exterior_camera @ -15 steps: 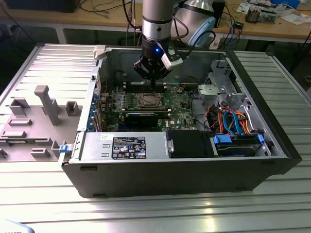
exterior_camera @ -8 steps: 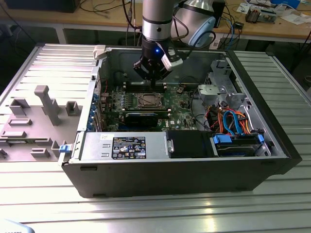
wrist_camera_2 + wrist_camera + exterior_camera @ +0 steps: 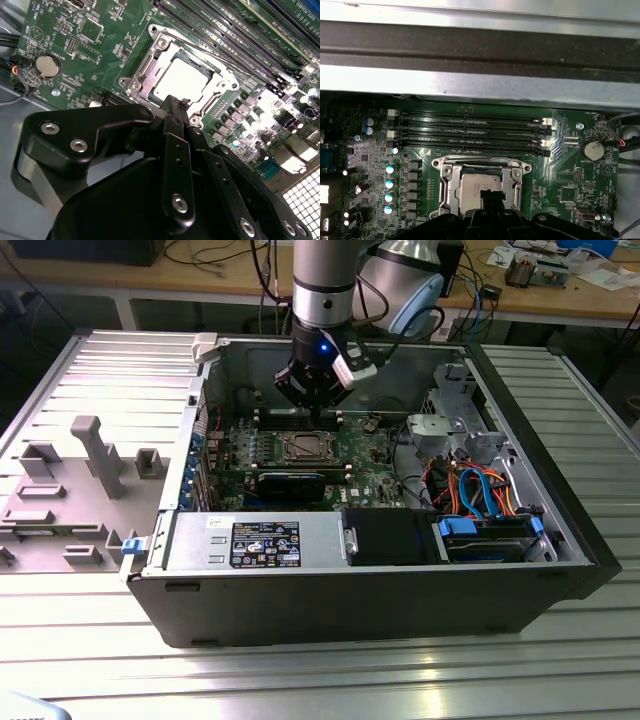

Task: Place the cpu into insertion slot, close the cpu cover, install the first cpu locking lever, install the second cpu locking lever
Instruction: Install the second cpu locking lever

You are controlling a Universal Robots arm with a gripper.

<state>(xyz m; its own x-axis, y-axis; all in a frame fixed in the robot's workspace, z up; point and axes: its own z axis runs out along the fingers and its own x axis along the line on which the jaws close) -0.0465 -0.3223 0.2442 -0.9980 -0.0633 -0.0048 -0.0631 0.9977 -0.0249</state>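
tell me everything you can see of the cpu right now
The cpu is a flat square chip with a dull silver-grey metal top, lying level in the insertion slot on the green circuit board. The silver cpu cover frames its edges, closed over it as far as shows. In both wrist views the gripper overlaps its near edge; contact cannot be told.

Cpu (image 3: 479, 189) in insertion slot (image 3: 446, 176), beside memory slots (image 3: 470, 132)
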